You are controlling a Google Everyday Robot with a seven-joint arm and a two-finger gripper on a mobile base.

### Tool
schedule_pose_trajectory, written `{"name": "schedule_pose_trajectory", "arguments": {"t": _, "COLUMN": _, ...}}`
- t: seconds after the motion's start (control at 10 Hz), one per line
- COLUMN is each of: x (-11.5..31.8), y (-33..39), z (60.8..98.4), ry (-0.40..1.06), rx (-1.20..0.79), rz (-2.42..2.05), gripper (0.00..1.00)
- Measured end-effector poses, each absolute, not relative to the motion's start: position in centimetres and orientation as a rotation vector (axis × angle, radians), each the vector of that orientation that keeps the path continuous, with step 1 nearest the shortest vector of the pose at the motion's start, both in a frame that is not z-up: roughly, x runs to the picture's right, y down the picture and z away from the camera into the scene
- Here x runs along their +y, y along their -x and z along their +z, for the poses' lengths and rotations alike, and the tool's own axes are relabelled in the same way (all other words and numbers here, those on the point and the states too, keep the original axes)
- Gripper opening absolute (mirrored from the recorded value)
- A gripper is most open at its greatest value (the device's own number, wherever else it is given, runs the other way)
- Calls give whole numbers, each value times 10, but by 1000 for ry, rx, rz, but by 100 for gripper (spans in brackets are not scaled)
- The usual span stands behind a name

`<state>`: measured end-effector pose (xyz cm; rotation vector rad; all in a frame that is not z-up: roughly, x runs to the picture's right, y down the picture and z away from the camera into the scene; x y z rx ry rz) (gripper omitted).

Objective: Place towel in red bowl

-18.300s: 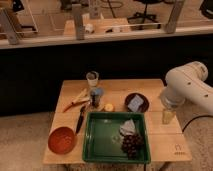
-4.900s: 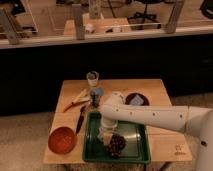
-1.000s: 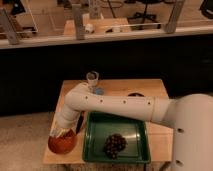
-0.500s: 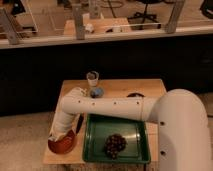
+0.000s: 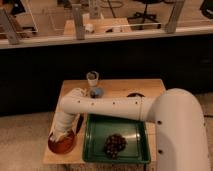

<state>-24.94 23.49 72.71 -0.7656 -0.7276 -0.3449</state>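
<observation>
The red bowl (image 5: 62,144) sits at the front left corner of the wooden table (image 5: 150,86). My white arm reaches across from the right, and its wrist points down over the bowl. My gripper (image 5: 60,136) is right at the bowl's top, mostly hidden by the wrist. A pale bit of the towel (image 5: 56,135) shows at the gripper's end, at the bowl's left rim. I cannot tell whether the gripper holds it or it rests in the bowl.
A green tray (image 5: 95,145) with dark grapes (image 5: 115,144) stands right of the bowl. A dark knife (image 5: 79,123) lies between them. A glass (image 5: 92,77) and a small blue object (image 5: 96,92) stand behind. A dark plate (image 5: 134,94) is at the back right.
The arm has swung from the green tray to the left and come down over the red bowl. The towel is gone from the tray and now shows at the bowl.
</observation>
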Motion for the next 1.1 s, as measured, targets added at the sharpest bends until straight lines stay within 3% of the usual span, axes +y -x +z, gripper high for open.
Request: {"name": "schedule_pose_trajectory", "arguments": {"t": 1.1, "x": 208, "y": 206, "z": 726, "ry": 746, "rx": -766, "rz": -168, "gripper": 80}}
